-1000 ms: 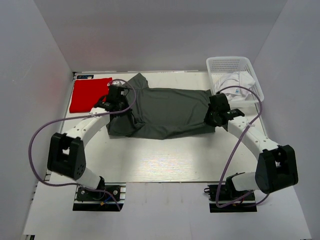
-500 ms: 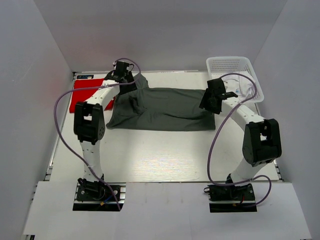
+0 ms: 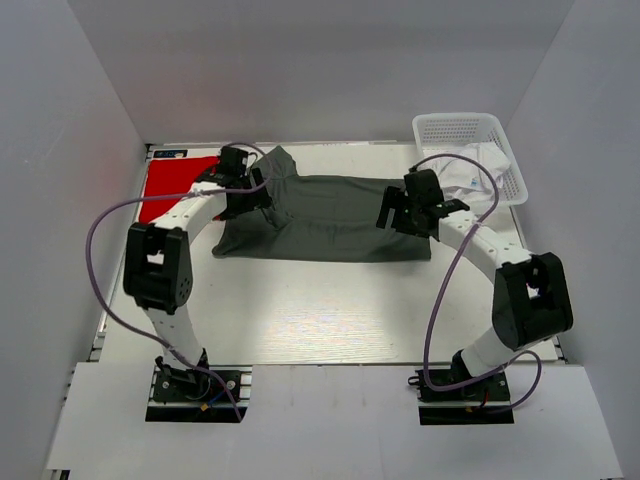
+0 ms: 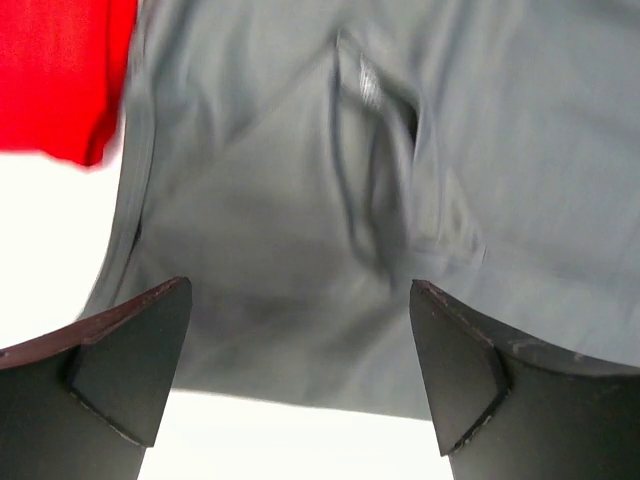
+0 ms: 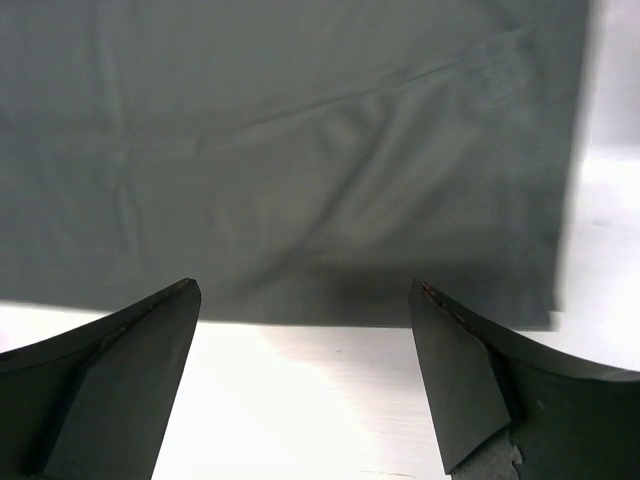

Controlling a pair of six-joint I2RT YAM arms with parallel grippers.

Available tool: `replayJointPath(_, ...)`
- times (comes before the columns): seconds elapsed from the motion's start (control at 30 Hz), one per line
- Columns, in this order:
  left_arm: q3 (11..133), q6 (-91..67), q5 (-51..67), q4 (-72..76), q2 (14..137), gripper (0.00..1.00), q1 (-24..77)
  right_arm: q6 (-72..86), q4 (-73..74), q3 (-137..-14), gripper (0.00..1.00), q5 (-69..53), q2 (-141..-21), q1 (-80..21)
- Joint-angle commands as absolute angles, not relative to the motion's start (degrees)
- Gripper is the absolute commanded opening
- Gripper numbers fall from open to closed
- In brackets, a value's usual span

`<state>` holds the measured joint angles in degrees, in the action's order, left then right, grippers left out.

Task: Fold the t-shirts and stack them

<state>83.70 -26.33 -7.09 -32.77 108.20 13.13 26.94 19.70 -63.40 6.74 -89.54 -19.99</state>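
Here we find the dark grey-green t-shirt [image 3: 330,215] lying as a long folded band across the far half of the worktop [image 3: 330,310], with a sleeve sticking out toward the far edge at its left end. The left end effector [image 4: 298,300] hangs over that left part, its fingers spread wide with nothing between them and a creased fold of cloth beneath. The right end effector [image 5: 303,295] is likewise spread and holds nothing. It hovers at the near edge of the shirt's right end, with cloth under its fingertips.

The red t-shirt [image 3: 165,185] lies flat in the far left corner, just beside the grey one, and the left arm [image 3: 195,210] crosses its near right corner and hides that part from us. A white mesh basket [image 3: 440,125] stands in the far right corner with a crumpled white t-shirt [image 3: 485,160] in it. The right arm's purple cable [image 3: 427,335] arcs across our view of that cloth, so we cannot tell whether more than one shirt is in there.
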Motion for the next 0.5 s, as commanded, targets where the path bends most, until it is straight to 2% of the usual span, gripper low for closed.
replayJointPath(0.0, 76.4, -26.4, -4.0, -26.3, 100.6, 1.00, 13.6, 25.9, 15.2, -61.1, 0.90, 2.9, -90.3, -21.4)
replayJointPath(0.17, 73.2, -27.5, -0.9, -24.2, 104.2, 1.00, 13.1, 26.1, 12.2, -60.6, 0.90, 3.6, -95.5, -21.4)
replayJointPath(0.47, 75.9, -28.2, -15.3, -28.7, 110.6, 1.00, 12.6, 27.7, 13.2, -60.3, 0.90, 10.0, -102.1, -20.5)
